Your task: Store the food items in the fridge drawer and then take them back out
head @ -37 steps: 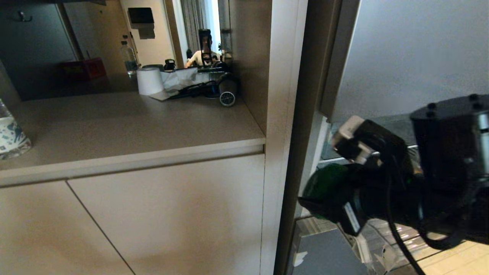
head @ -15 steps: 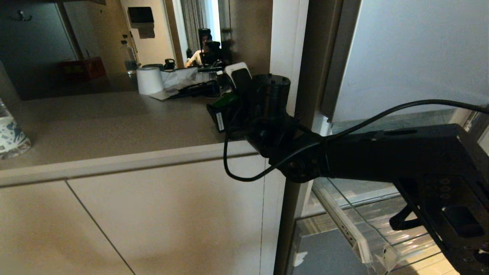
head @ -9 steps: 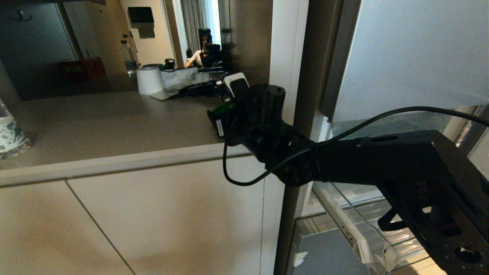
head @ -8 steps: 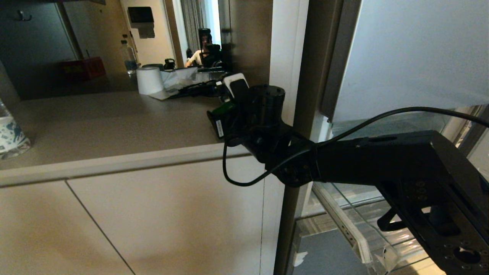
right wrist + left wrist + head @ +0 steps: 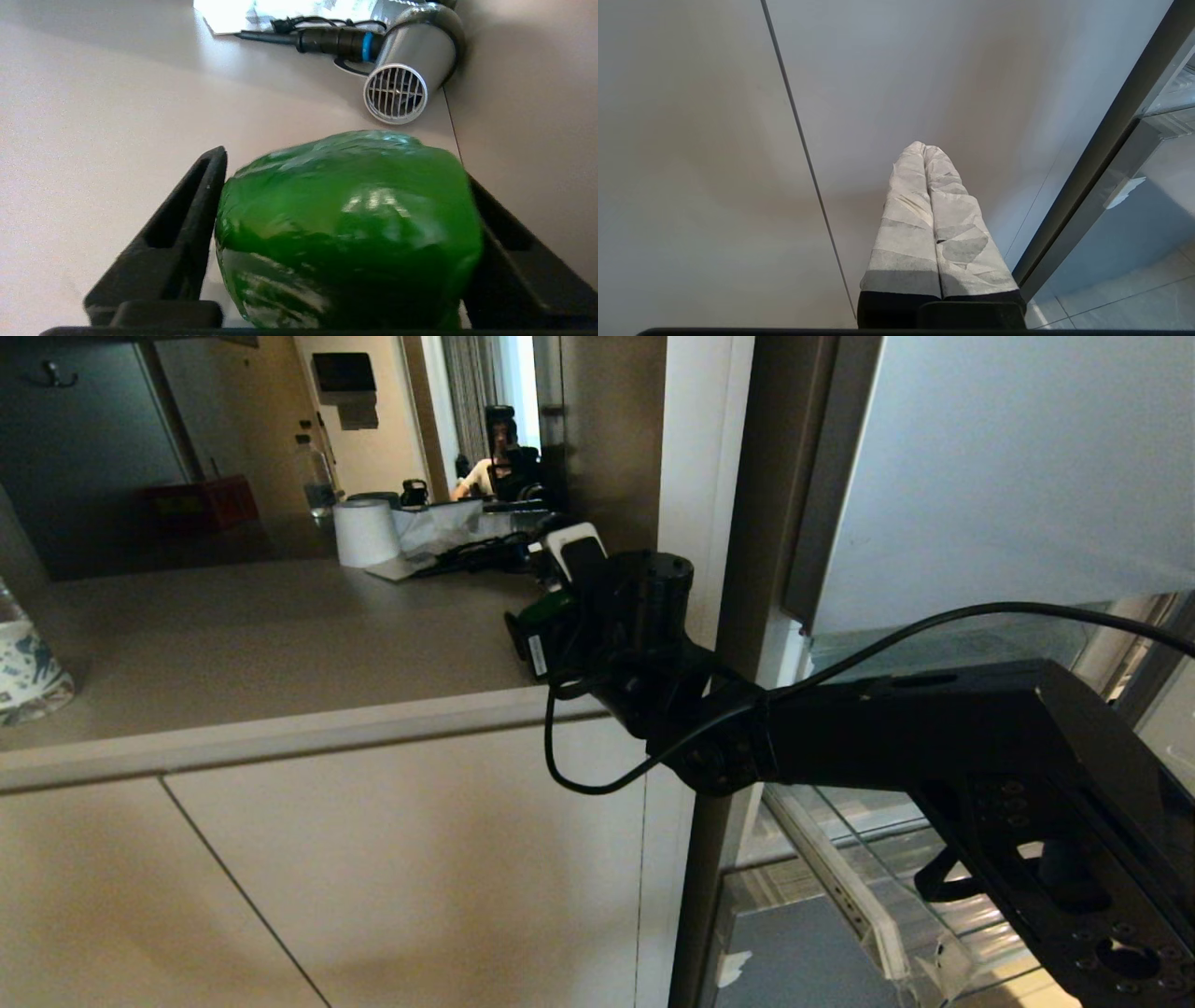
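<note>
Pepper (image 5: 348, 228) fills the right wrist view, sitting on the desk (image 5: 93, 116) between the right end effector's (image 5: 341, 168) jaws with a hair dryer (image 5: 406, 84) beyond it. Whether those jaws clamp it or only flank it I cannot tell. The head view shows just a green sliver of it at 10 o'clock from the pulled-out drawer (image 5: 803, 961), while the left wrist view alone shows the left end effector (image 5: 924, 147), closed and empty before a cabinet door (image 5: 948, 70).
</note>
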Motion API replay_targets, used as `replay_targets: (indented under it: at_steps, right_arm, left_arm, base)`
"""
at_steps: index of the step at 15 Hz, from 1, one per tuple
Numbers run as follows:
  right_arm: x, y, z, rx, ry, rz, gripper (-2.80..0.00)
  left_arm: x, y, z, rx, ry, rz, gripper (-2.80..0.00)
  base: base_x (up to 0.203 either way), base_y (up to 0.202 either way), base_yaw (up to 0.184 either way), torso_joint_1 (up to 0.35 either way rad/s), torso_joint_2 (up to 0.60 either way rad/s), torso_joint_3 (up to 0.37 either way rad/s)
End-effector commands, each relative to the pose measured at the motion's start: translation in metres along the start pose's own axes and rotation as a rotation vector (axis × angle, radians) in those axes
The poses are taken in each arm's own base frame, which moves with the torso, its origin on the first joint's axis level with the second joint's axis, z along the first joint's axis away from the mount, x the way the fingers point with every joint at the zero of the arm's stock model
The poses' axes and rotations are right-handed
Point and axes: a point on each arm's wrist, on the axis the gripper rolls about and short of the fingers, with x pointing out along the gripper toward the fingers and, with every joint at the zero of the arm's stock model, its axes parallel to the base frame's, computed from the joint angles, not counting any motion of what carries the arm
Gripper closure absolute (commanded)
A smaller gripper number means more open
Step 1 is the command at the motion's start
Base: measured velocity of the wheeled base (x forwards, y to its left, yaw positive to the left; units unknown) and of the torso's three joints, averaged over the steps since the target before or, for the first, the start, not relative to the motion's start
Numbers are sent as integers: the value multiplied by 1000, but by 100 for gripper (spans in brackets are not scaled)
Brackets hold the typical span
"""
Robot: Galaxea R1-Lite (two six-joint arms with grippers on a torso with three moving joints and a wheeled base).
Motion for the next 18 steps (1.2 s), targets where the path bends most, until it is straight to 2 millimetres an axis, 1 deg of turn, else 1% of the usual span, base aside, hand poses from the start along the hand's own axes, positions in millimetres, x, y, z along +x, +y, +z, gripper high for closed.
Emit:
replay_targets:
  at_steps: [1, 5, 12, 14, 17, 18]
  right_arm:
    - [0, 0, 0, 0, -1, -3, -280]
    - [-1, 1, 1, 1, -6, -2, -280]
    - [-4, 0, 15, 16, -65, -9, -280]
    - [-6, 0, 21, 20, -78, -7, -280]
    - [-13, 1, 39, 32, -112, -3, -280]
    - [-17, 6, 44, 38, -120, 7, -280]
  left_arm:
    - [0, 0, 0, 0, 0, 0, 0]
    - [0, 0, 0, 0, 0, 0, 0]
    - [0, 0, 0, 0, 1, 0, 0]
    - [0, 0, 0, 0, 0, 0, 0]
    - [0, 0, 0, 0, 0, 0, 0]
    - [0, 0, 0, 0, 0, 0, 0]
  base:
    - [0, 0, 0, 0, 0, 0]
    - [0, 0, 0, 0, 0, 0]
    - [0, 0, 0, 0, 0, 0]
    - [0, 0, 0, 0, 0, 0]
    - [0, 0, 0, 0, 0, 0]
    - [0, 0, 0, 0, 0, 0]
